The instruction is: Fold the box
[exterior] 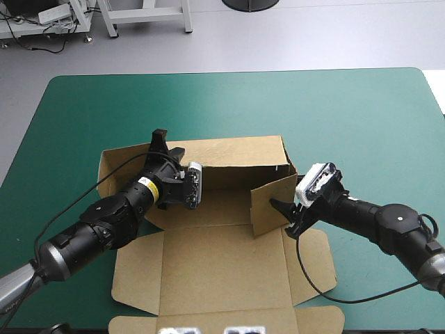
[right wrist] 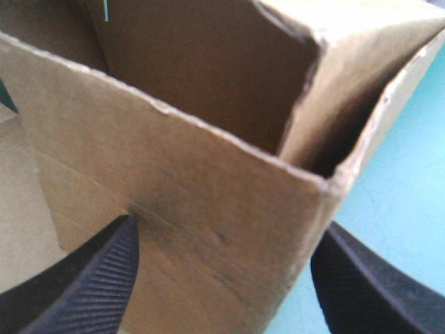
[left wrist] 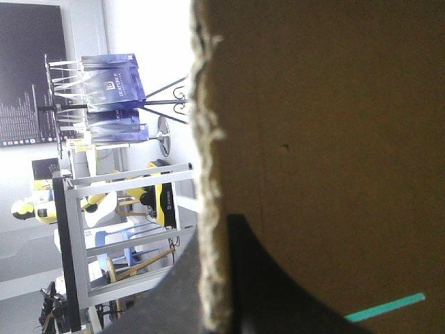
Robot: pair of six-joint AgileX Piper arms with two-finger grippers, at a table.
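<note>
While the box (exterior: pixel 215 205) sits in the middle of the surface (exterior: pixel 348 118), it is only partly formed. Its far wall (exterior: pixel 236 153) and right wall (exterior: pixel 272 202) stand raised; the lid (exterior: pixel 208 268) lies flat toward the near edge. The left gripper (exterior: pixel 162 149) is clamped on board at the box's left side, a finger on each face. The right gripper (exterior: pixel 286 217) is spread wide, straddling the right wall's near corner. The left side and the near flaps appear yet to be raised and tucked.

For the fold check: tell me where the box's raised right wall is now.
High view: the right wall stands upright, right of the table's middle, at the box's right end, between the right gripper's open fingers.
</note>
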